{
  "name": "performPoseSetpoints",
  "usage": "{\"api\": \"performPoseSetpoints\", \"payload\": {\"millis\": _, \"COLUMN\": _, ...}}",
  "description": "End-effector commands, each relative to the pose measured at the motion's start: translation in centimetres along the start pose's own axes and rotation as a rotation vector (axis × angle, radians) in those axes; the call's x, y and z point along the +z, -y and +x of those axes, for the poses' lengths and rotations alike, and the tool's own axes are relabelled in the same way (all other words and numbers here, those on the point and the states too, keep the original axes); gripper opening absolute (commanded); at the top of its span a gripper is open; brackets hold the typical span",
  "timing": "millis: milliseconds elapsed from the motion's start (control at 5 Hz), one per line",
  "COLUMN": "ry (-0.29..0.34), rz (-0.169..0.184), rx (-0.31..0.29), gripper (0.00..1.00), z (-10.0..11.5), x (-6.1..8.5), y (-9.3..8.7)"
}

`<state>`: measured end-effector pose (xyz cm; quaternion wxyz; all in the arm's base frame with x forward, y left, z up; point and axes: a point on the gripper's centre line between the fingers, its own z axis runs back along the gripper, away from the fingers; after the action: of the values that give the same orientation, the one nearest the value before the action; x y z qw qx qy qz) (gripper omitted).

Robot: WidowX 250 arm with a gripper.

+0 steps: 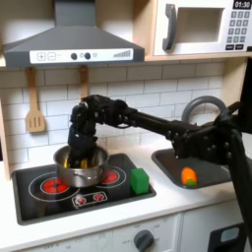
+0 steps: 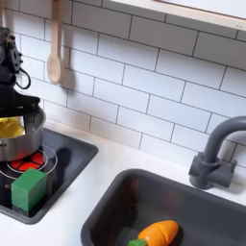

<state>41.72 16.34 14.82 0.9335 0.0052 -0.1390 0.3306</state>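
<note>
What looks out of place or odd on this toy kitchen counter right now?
Little stands out. The green block sits on the edge of the stove top rather than in cookware, and a toy carrot lies in the sink. The pincer reaches into the upright metal pot, which holds something yellow. Nothing spilled or damaged.

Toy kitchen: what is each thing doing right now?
gripper: down inside the pot, jaws hidden
pot: upright on the stove, something yellow inside
green block: standing on the stove's edge
carrot: lying in the sink
wooden spatula: hanging on the wall
microwave: door shut
</note>
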Motion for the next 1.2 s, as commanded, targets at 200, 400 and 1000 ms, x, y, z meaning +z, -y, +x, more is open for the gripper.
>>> {"api": "performPoseSetpoints", "payload": {"millis": 200, "ry": -0.021, "rz": 0.008, "rx": -0.022, "gripper": 0.00, "z": -0.4, "x": -0.6, "y": -0.2}}
{"api": "performPoseSetpoints", "payload": {"millis": 400, "ry": -0.022, "rz": 0.003, "rx": -0.033, "gripper": 0.00, "z": -0.5, "x": -0.6, "y": -0.2}}
{"api": "performPoseSetpoints", "payload": {"millis": 1000, "ry": 0.028, "rz": -0.040, "rx": -0.137, "gripper": 0.00, "z": -1.1, "x": 2.0, "y": 0.1}}
